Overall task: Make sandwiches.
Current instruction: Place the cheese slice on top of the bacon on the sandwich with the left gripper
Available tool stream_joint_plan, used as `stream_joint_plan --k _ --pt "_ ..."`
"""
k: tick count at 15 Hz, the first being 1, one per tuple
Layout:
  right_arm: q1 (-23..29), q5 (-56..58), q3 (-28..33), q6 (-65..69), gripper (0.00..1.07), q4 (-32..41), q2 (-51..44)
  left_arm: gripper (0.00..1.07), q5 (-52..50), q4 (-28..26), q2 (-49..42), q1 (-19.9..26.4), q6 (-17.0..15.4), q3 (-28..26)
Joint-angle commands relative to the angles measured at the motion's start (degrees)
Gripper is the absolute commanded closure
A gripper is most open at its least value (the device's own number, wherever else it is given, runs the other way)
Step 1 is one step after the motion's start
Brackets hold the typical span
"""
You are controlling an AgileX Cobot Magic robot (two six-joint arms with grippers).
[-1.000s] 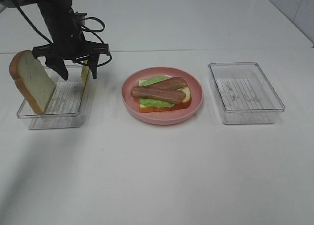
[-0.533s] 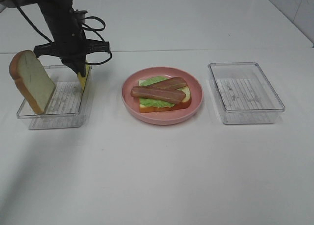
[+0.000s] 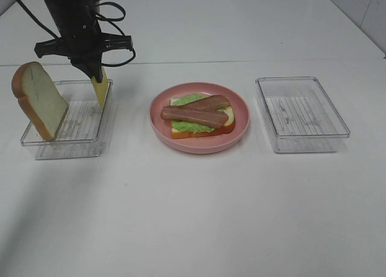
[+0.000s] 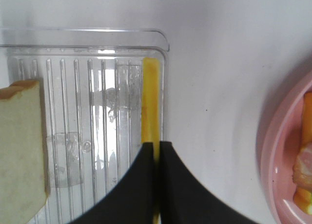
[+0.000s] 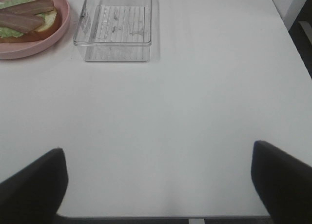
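Note:
An open sandwich (image 3: 199, 116) of bread, green lettuce and two brown bacon strips lies on the round pink plate (image 3: 241, 131); it also shows in the right wrist view (image 5: 27, 20). My left gripper (image 3: 93, 79) is shut on a thin yellow cheese slice (image 3: 101, 90), held on edge just above the right side of the left clear tray (image 3: 66, 138). In the left wrist view the cheese (image 4: 150, 99) is pinched between the black fingers (image 4: 136, 185). A white bread slice (image 3: 40, 100) leans upright in that tray. My right gripper (image 5: 158, 185) is open over bare table.
An empty clear tray (image 3: 301, 114) stands right of the plate and shows in the right wrist view (image 5: 116, 25). The white table's right edge (image 5: 287, 43) is near that tray. The left arm's cables (image 3: 111, 14) hang over the back left.
My left gripper closed on the cheese slice standing at the tray's right wall and has lifted it a little. The bread slice, plate and right arm have not moved.

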Motion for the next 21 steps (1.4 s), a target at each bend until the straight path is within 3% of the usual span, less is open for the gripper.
stream_joint_plan --k 1,2,6,11,14,18,21 --pt "-0.4 -0.6 0.2 -0.7 0.08 -0.2 -1.8 1.07 4.8 -1.3 -1.0 -0.1 1.4 -3.3" --pt "-0.4 -0.6 0.2 -0.7 0.08 -0.2 -1.8 1.07 8.9 -2.0 -1.0 -1.1 3.4 -8.4" --pt "-0.4 -0.6 0.2 -0.7 0.08 -0.2 -1.8 1.07 7.2 -6.5 -1.8 -5.3 4.2 -13.6" --pt "-0.4 -0.6 0.2 -0.7 0.08 -0.2 -1.8 1.07 -0.3 -12.9 -1.1 -11.2 4.2 -13.6" --pt "-0.4 -0.6 0.2 -0.7 0.08 -0.2 -1.8 1.07 -4.1 -20.7 1.1 -14.6 4.4 -13.6" --pt "-0.4 -0.6 0.2 -0.7 0.08 -0.2 -1.8 1.07 -3.7 -31.5 5.6 -15.1 10.4 -13.6" --pt "-0.4 -0.6 0.2 -0.7 0.08 -0.2 -1.8 1.07 -3.8 -32.0 8.6 -14.9 10.4 -13.6"
